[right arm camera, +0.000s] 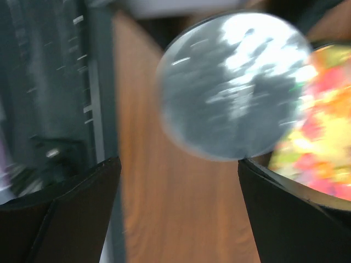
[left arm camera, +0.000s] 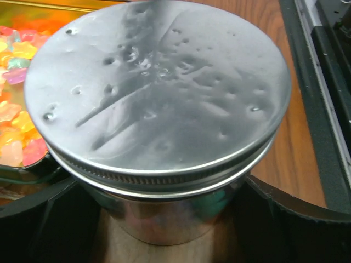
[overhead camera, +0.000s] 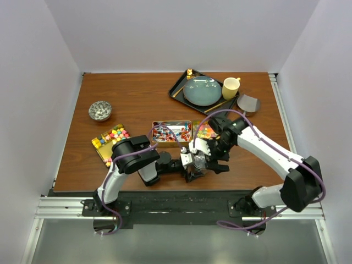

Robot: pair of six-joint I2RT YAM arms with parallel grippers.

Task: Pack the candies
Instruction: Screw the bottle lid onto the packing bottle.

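Three gold tins sit across the middle of the counter. The left tin (overhead camera: pixel 98 144), nearest the left edge, holds chunky candies (overhead camera: pixel 115 135) in lots of colours. The middle tin (overhead camera: pixel 153 132) is full of red, white and blue wrapped candies (overhead camera: pixel 173 132). The right tin (overhead camera: pixel 194 130) holds orange, yellow and pink gummies (overhead camera: pixel 204 131).

In front of the tins, close to the near edge, stands a small glass jar (left arm camera: pixel 164 219). A shiny metal lid (left arm camera: pixel 159 82) sits on top. Little bits of colour show through the glass, but what is inside cannot be told.

The left gripper (overhead camera: pixel 188 164) is closed on the jar, with a black finger (left arm camera: pixel 49 219) pressed to each side of the glass. The right gripper (right arm camera: pixel 180 164) is wide open with nothing between its fingers. The lid is just past its tips, though that picture is blurry.

The gummies are the closest candies to both grippers, just behind the jar. The wrapped candies are near, behind the left gripper. The chunky candies are well apart, toward the left edge.

A small bowl (overhead camera: pixel 100 110) toward the far left corner holds grey and white bits, too small to tell. A black tray (overhead camera: pixel 177 89) in the far right corner carries a blue plate (overhead camera: pixel 202 91) and a yellow mug (overhead camera: pixel 231 87). A grey scoop (overhead camera: pixel 248 103) lies beside it.
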